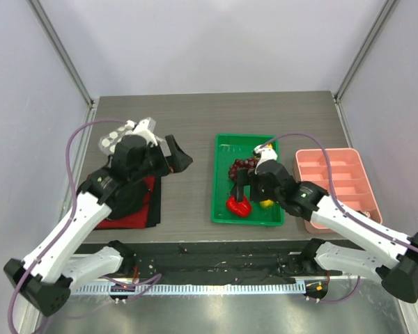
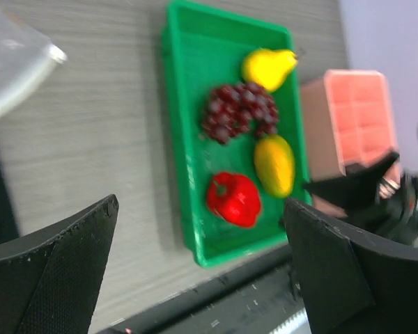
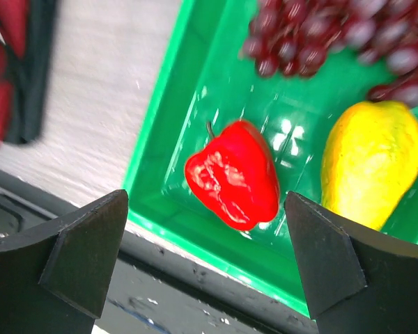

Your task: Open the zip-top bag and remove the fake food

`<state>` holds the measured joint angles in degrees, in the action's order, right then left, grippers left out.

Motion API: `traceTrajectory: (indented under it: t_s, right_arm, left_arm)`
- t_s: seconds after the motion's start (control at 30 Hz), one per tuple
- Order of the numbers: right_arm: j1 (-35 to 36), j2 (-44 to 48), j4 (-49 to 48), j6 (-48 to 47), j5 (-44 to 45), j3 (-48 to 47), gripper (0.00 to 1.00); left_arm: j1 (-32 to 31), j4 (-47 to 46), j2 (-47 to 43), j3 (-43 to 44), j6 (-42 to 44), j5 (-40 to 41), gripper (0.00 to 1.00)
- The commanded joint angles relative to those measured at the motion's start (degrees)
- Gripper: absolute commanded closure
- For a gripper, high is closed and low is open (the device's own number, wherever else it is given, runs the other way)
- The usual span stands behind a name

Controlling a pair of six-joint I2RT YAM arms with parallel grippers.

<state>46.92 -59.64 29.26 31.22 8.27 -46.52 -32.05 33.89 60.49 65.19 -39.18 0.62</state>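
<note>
Zip-top bag [image 1: 120, 136]: lies on the worktop [image 1: 195, 111] at the far left, partly hidden behind the left arm. A clear corner of it shows at the top left of the left wrist view. Whether the zip strip is open I cannot tell.
Fake food [image 2: 247, 132]: all in view sits in the green tray [image 1: 223, 188], outside the bag and well apart from it.
Pieces in the tray: a yellow pear [image 2: 268, 66] at the far end, then a dark red grape cluster [image 2: 237, 111]. A yellow oval piece [image 2: 275, 165] and a glossy red pepper [image 2: 233, 200] lie side by side at the near end.
Left fingers [image 2: 63, 264]: spread wide with nothing between them, held over bare worktop between the red cloth [image 1: 129, 212] and the tray, facing the tray.
Right fingers [image 3: 83, 257]: also spread wide and gripping nothing – they hang over the near end of the tray. In the right wrist view the pepper sits between the two tips and the oval piece is just beside the right-hand one. How high they are above the pepper I cannot tell.
Red cloth: flat on the worktop under the left arm, dark along its edge.
Pink divided bin [image 1: 341, 174]: just right of the tray – the right arm crosses its near corner.
</note>
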Motion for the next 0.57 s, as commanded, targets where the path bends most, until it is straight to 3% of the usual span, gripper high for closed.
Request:
traceTrajectory:
  t_s: [0.0,0.2,0.53]
  right_arm:
    - [0.4,7.0,1.1,2.8,9.5,-1.6,0.0]
    - [0.4,14.2,4.6,4.1,14.8,-1.0,0.0]
    - [0.4,16.0,3.9,-0.4,16.7,-1.9,0.0]
  left_arm:
    - [-1.8,-15.2,-12.0,-10.8,-7.0,-9.1,0.0]
    - [-2.2,-16.6,-20.0,-15.2,-7.4,-10.4,0.0]
    - [-2.2,-16.2,-20.4,-14.1,-5.6,-7.2,0.0]
